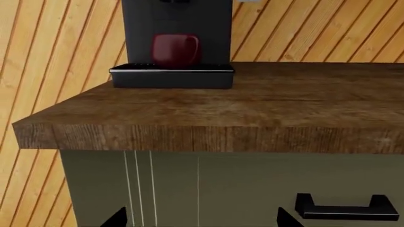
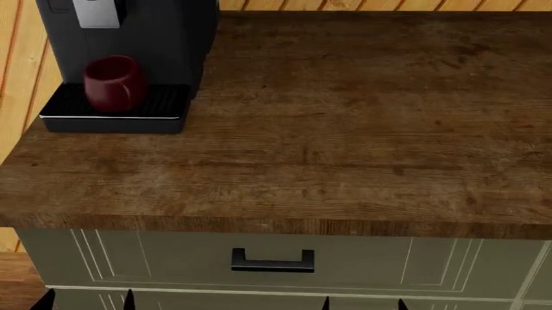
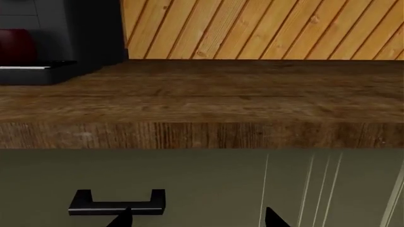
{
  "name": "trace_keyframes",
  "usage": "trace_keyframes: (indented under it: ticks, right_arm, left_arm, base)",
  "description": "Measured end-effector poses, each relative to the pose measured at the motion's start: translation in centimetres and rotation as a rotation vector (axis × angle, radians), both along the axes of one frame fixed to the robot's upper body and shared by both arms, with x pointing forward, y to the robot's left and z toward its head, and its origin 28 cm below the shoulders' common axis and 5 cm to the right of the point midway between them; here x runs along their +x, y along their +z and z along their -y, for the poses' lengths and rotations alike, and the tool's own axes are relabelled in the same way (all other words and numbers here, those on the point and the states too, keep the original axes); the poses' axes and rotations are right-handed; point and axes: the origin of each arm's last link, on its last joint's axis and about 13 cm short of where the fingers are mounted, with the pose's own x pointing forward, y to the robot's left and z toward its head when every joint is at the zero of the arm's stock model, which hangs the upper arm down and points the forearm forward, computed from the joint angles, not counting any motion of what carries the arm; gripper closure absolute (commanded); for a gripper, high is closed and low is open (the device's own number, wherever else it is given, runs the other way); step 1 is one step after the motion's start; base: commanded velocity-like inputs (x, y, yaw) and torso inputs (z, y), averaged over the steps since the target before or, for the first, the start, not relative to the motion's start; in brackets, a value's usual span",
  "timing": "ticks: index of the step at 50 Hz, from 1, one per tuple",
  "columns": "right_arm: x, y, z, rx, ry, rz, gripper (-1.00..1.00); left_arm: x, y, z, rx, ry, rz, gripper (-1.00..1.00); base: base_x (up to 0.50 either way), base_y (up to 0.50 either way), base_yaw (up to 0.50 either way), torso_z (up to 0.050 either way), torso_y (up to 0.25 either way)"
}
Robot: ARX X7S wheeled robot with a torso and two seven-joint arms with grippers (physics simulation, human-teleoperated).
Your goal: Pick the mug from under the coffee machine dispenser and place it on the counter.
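Observation:
The dark red mug stands on the ribbed drip tray of the black coffee machine, under its dispenser, at the counter's far left. It also shows in the left wrist view and at the edge of the right wrist view. The dark wood counter spreads to the right. My left gripper and right gripper are open and empty, low in front of the drawer fronts, below the counter's edge. Only their fingertips show in the head view.
Pale grey-green drawer fronts with a black handle sit under the counter. An orange wood-panelled wall runs behind and to the left of the machine. The counter's left end is near the machine.

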Motion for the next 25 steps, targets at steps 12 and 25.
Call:
trace_keyframes:
  ticks: [12,25]
  right_arm:
    - [-0.3,0.9,0.2,-0.010,-0.003,0.004,-1.00]
    - [-1.4,5.6,1.5,-0.017,-0.006,0.026,-1.00]
  left_arm:
    - [-0.4,0.4,0.0,-0.005,0.003,-0.006,-1.00]
    - [-1.1,5.9,-0.9,-0.034,0.024,-0.023,-1.00]
  base:
    - [0.00,0.00,0.00,0.000,0.000]
    - [0.00,0.00,0.00,0.000,0.000]
